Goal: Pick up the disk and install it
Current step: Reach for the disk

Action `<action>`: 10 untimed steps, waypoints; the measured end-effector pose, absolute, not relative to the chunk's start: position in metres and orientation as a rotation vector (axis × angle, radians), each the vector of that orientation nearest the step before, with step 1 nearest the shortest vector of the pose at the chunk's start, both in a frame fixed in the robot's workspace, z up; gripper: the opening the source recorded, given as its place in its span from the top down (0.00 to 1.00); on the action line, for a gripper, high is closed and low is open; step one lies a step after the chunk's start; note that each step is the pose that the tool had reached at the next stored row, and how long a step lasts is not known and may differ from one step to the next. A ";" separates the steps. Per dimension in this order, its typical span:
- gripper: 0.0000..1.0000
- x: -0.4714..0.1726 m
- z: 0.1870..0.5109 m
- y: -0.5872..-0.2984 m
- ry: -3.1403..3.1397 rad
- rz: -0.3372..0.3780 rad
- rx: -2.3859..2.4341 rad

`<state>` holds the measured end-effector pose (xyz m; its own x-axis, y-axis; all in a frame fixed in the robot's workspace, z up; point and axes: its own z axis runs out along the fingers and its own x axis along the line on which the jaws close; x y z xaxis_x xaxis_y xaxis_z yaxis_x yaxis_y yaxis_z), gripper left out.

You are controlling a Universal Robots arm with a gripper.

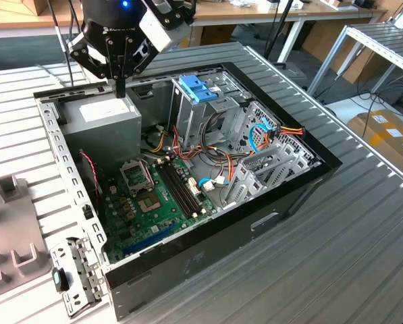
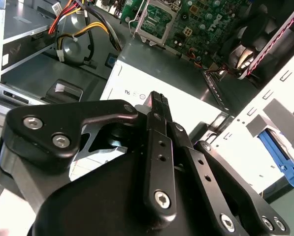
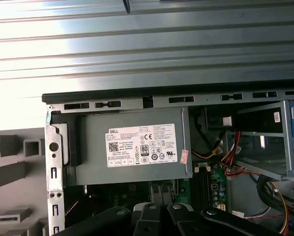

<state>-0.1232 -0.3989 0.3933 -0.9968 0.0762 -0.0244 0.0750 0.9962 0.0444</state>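
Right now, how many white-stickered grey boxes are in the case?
1: the box, in a corner of the case, below the tool. Others may be hidden.

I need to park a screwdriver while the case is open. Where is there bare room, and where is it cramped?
The slatted table is bare on the exterior view's right of the open case. The flat top of the grey box is free, but the gripper hangs just above it. Cables crowd the drive bays beside the motherboard.
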 end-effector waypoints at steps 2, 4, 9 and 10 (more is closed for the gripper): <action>0.89 -0.123 0.393 -0.399 3.112 0.068 0.118; 0.89 -0.124 0.393 -0.399 3.112 0.068 0.118; 0.89 -0.128 0.393 -0.399 3.112 0.068 0.118; 0.89 -0.129 0.393 -0.399 3.112 0.068 0.118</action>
